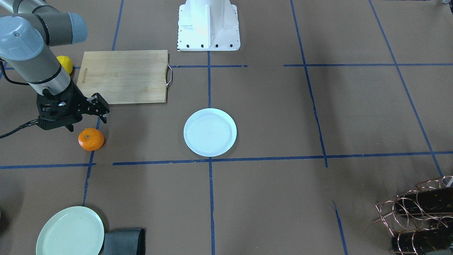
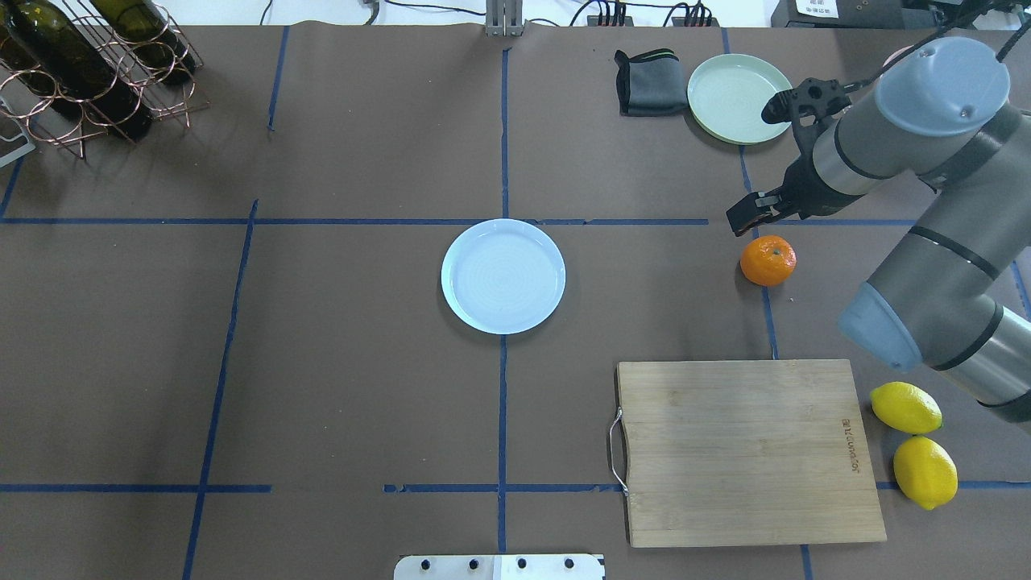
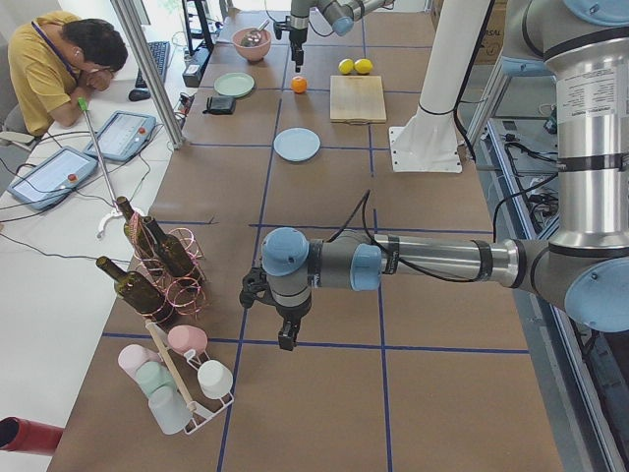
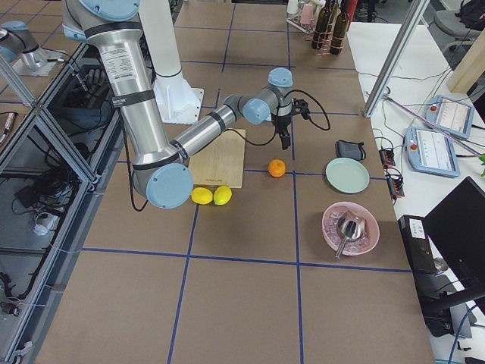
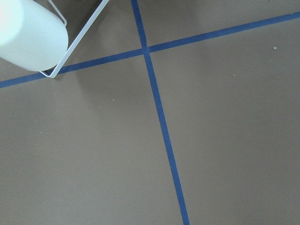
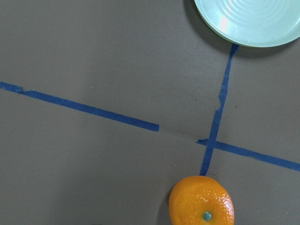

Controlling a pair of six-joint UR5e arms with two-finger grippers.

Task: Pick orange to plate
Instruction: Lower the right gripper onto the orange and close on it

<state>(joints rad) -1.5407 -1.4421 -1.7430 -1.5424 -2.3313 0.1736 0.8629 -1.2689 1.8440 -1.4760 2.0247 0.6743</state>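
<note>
Exterior front-facing view: we see the right gripper [image 1: 87, 120] spread open just beside the orange [image 1: 91, 139], on the left of the picture, well apart from the white plate [image 1: 210, 132]. The left gripper [image 3: 285, 340] is open.

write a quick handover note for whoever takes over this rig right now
Right gripper: open, empty, hovering close by the orange.
Left gripper: far off near the bottle rack; open.
Orange lies on the table; the plate at mid-table is empty.
Done: nothing grasped or placed yet.
Left: grasp the orange, carry it to the plate, release.
</note>
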